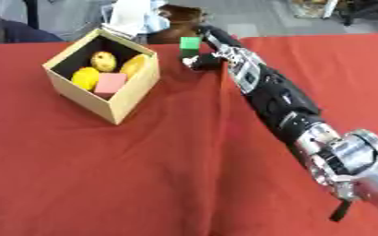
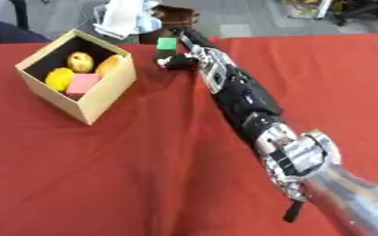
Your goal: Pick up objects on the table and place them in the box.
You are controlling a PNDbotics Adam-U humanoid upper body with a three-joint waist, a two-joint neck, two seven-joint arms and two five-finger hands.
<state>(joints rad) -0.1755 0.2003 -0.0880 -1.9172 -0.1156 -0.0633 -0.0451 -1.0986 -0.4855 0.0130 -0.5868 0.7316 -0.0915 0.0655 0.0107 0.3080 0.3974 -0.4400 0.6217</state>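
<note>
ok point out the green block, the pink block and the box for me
green block (image 1: 191, 43), left eye view, on its front face
pink block (image 1: 111, 83), left eye view, on its top face inside the box
box (image 1: 132, 99), left eye view, on its right outer wall

We take this for a lab or demo room rather than a home. The counter (image 1: 103, 184) wears a plain red cloth (image 2: 127, 184), and beyond its far edge we see grey floor (image 1: 265, 18), dark chair or stand legs (image 2: 366, 16) past the far right corner, and a seated person (image 1: 14, 30) past the far left corner.
</note>
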